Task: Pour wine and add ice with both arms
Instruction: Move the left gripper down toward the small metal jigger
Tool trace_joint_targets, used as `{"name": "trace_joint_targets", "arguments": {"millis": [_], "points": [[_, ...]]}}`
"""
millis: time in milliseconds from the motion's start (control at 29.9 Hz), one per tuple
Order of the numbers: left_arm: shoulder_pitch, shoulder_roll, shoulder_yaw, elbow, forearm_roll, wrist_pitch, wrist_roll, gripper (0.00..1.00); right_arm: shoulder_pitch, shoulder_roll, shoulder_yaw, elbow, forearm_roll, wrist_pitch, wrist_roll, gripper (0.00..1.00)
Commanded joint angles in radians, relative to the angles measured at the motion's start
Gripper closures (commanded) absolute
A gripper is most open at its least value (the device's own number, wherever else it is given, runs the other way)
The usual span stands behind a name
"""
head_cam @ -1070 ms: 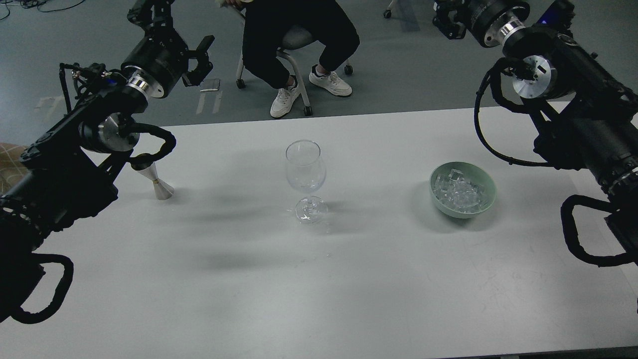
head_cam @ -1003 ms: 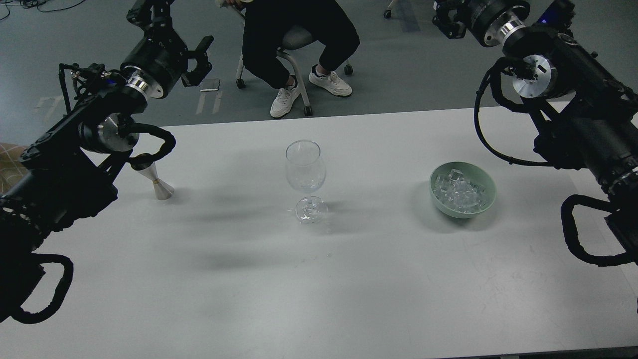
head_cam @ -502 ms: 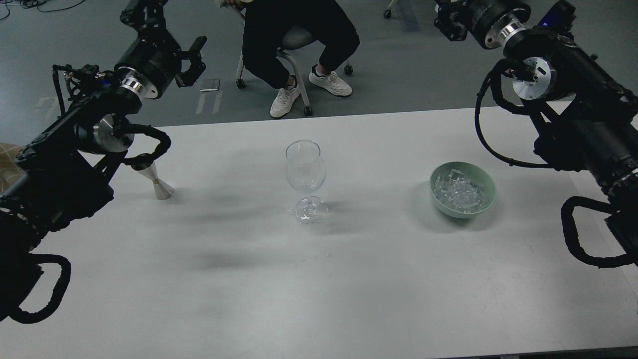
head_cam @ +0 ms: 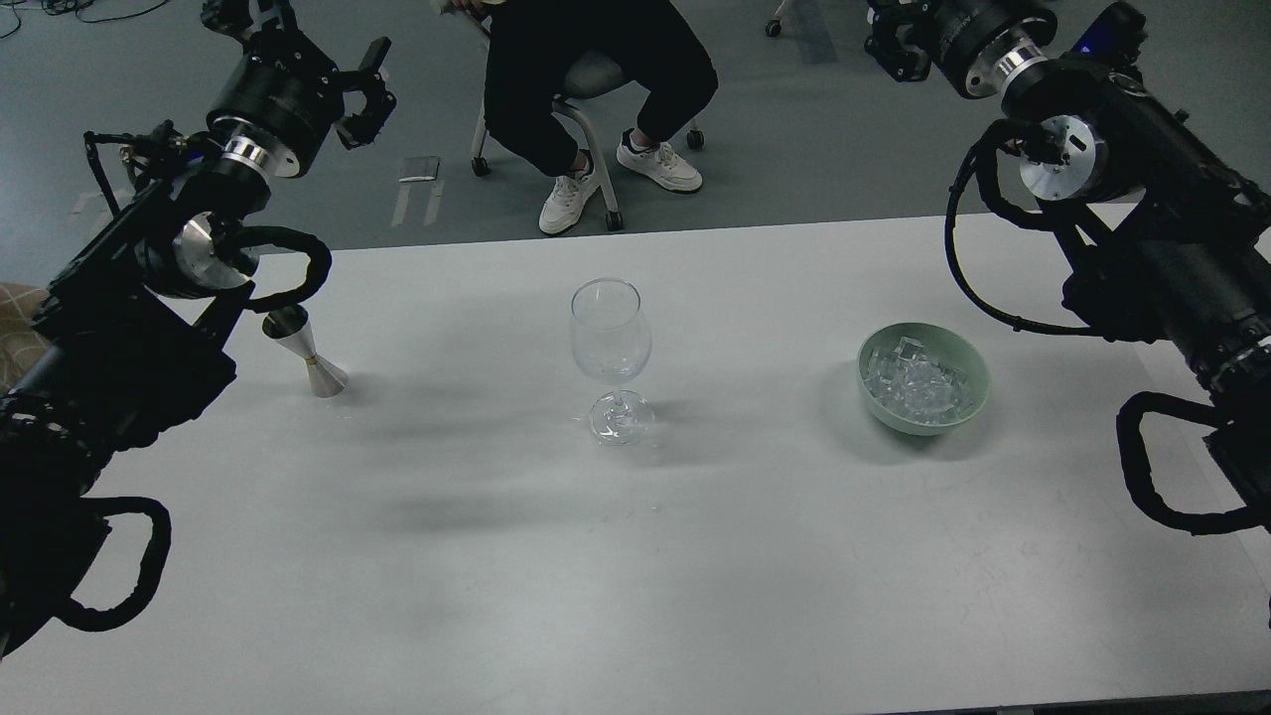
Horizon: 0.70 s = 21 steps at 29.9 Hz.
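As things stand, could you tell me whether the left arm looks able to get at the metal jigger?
Probably yes. The jigger stands upright on the table just beside the left arm, with nothing around it. The left gripper is raised beyond the table's far edge, so it must come back down.

Single head view: looks forward and down over white table (head_cam: 635,556), both arms entering from sides.
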Motion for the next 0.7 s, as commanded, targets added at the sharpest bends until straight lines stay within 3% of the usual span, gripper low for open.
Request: {"name": "trace_joint_targets", "arguments": {"millis": [0,267,401,535,669], "points": [[0.003,-0.004,0.0,-0.004,0.0,-0.002,0.002,0.02,0.0,-0.001,0.0,0.001,0.0,0.0,0.001,0.0],[0.063,0.005,-0.033,-0.05,-0.008,-0.006,0.0,0.02,-0.001,-0.004,0.0,0.005,0.0,0.001,0.0,0.0],[0.122,0.009,-0.128,-0.12,-0.008,0.006,0.018,0.02,-0.01,-0.01,0.0,0.005,0.0,0.001,-0.001,0.0],[0.2,0.053,-0.202,-0.276,-0.009,0.092,0.098,0.02,-0.022,-0.016,0.001,0.005,0.0,0.001,0.002,0.0],[0.311,0.099,-0.26,-0.43,-0.009,0.11,0.1,0.02,-0.027,-0.018,0.002,0.005,0.0,0.001,0.005,0.0]]}}
